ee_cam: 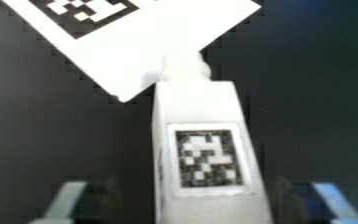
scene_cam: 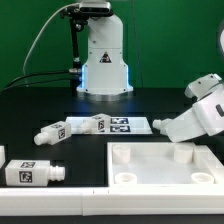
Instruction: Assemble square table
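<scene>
The square table's white panel [scene_cam: 160, 168] with a raised rim lies at the front, right of centre in the exterior view. A white tagged leg [ee_cam: 201, 140] lies on the black table between my fingers, its narrow tip close to the marker board [ee_cam: 131, 45]. My gripper [ee_cam: 194, 205] is open, with a dark gap between each finger and the leg. In the exterior view the gripper [scene_cam: 180, 127] is low at the right, behind the panel, and the leg [scene_cam: 163, 126] pokes out towards the marker board [scene_cam: 125, 125]. Three more legs [scene_cam: 50, 132], [scene_cam: 88, 124], [scene_cam: 28, 172] lie on the left.
The robot base [scene_cam: 104, 60] stands at the back centre with a black cable on its left. The panel has round sockets near its corners [scene_cam: 122, 153]. A green wall is behind.
</scene>
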Available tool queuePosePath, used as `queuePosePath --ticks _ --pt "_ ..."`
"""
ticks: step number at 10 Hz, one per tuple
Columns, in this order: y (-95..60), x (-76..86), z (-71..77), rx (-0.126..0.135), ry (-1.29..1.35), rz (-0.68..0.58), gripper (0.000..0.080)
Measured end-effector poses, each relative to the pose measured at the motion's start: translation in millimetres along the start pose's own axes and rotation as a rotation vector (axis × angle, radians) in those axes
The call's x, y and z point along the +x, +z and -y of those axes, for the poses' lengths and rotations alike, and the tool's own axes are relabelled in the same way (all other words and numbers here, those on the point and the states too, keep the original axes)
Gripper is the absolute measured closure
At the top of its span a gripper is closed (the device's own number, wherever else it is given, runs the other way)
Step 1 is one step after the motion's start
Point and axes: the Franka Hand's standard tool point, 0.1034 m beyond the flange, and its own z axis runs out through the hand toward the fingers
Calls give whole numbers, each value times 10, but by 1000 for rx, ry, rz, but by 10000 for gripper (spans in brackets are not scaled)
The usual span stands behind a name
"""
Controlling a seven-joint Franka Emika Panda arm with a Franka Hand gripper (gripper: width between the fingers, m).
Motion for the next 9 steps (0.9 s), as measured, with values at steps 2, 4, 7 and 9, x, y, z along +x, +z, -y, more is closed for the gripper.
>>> queuePosePath --ticks 2,4,7,9 --pt "0 -3 -1 0 0 1 516" --pt "-30 0 -26 -2 4 -22 515" --pt "-414 -284 -199 112 141 -55 515" --pt "-579 -440 -237 86 161 -164 515"
